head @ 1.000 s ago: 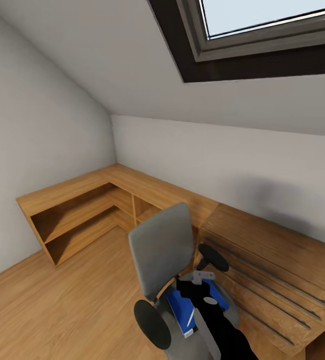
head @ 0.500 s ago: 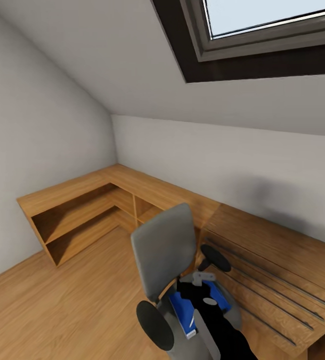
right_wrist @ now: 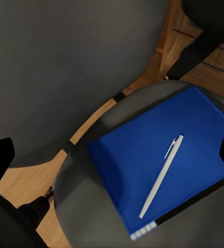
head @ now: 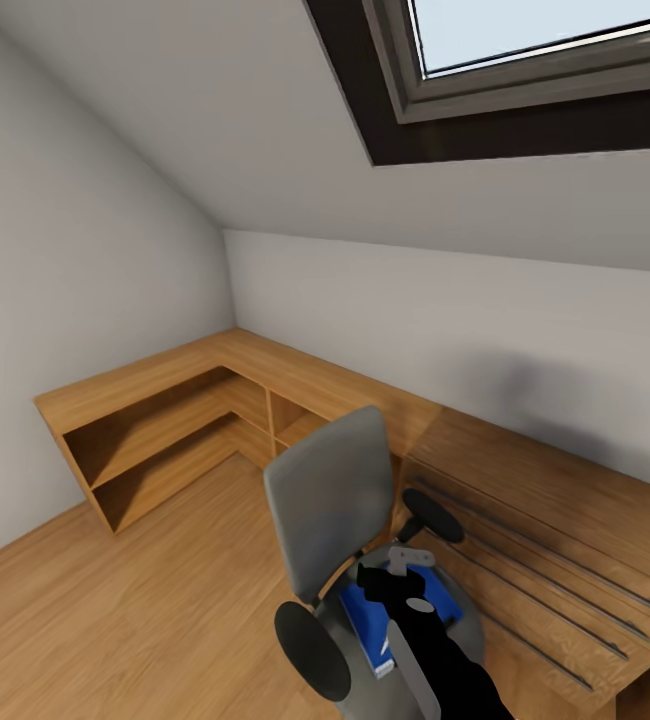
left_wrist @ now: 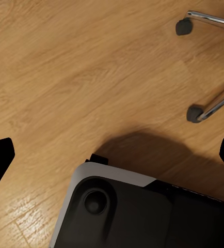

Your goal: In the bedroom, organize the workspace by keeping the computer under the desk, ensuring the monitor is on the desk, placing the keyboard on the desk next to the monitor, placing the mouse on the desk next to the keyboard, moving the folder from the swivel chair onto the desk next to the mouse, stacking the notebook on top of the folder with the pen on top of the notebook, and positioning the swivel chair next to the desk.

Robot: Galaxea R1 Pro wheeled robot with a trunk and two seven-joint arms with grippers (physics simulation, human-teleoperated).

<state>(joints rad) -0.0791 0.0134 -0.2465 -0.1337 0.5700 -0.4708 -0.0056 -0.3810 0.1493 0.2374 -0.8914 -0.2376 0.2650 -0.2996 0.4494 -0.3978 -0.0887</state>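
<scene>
Over the last second the right arm has eased lower over the swivel chair (head: pixel 330 500), so the right end effector (right_wrist: pixel 112 155) now hangs above the seat with its fingers spread wide, holding nothing. Below it the blue folder (right_wrist: pixel 161 163) lies flat on the grey seat with a white pen (right_wrist: pixel 162 175) resting on top, which suggests a grasp is being lined up. The left end effector (left_wrist: pixel 112 155) is also wide and empty, above the wood floor (left_wrist: pixel 81 67). No brand, label or writing is legible.

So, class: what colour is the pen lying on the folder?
White; the pen shows best in the right wrist view.
</scene>
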